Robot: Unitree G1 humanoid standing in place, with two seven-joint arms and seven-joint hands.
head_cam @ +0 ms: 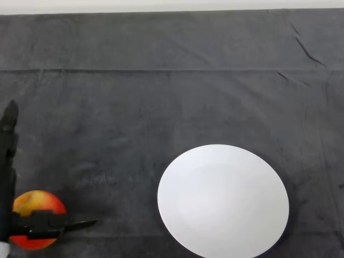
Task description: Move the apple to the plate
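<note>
The apple (pixel 33 209) — red with a yellow patch on its upper left — sits at the near left corner of the table (pixel 161 97), on the dark cloth. It is not lifted, as far as this view shows; its lower edge lies close to the near edge of the table.

The left hand (pixel 40 224) is at the apple. One black digit lies across the front of the fruit and ends in a tip pointing right, toward the plate; another rises straight along the left edge of the table, beyond the apple. The fruit thus sits between the two, which suggests a bracketing position in preparation for a grasp. Whether the digits actually press the fruit or merely flank it cannot be told from this view.

The plate (pixel 223 200) — white, round, bare — lies toward the near edge of the table, right of centre and well apart from the apple. Nothing stands between the two.

Judgement: the task is at its opening step, the grasp. The apple is round and smooth, and a loose hold across its front could let it roll toward the near edge. A secure closure is advisable before any lift; thereafter the carry runs to the right over open cloth to the plate.
</note>
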